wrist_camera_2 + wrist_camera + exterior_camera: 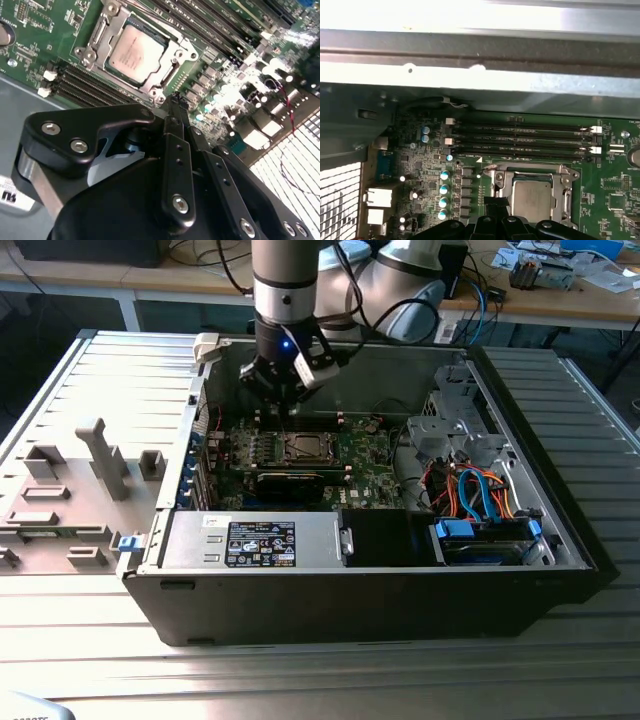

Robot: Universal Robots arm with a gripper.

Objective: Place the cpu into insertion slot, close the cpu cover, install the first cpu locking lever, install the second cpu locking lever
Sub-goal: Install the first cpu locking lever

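**Item 1, the hand** [175, 106]. You see the fingers drawn together into one narrow tip with nothing between them. It hangs just beside a corner of the slot, above the board. That closed, pointed shape looks better suited to pushing or hooking something small than to carrying a part.

**Item 2, the cpu** [136, 50]. This is a flat, pale metallic square lying level inside the slot [308, 448], not in the hand. It sits square to the rim, which is how it has to lie for anything to close over it.

**Item 3, the cover** [530, 169]. This silvery frame lies down around the cpu's edges, with the cpu's face showing through the middle. Its job is to press the plate onto the slot (so judge it as lowered).

**Item 4, the locking levers.** You cannot tell from these views whether either one is latched; the thin bars blend into the frame.

**Item 5, the board** [615, 200]. It is green, with long black memory rows [520, 137] running beside the slot.

**Item 6, the computer case** [350, 590]. It lies on its side on the ribbed metal surface [80, 640] with the open face up, which gives the arm a straight reach down.
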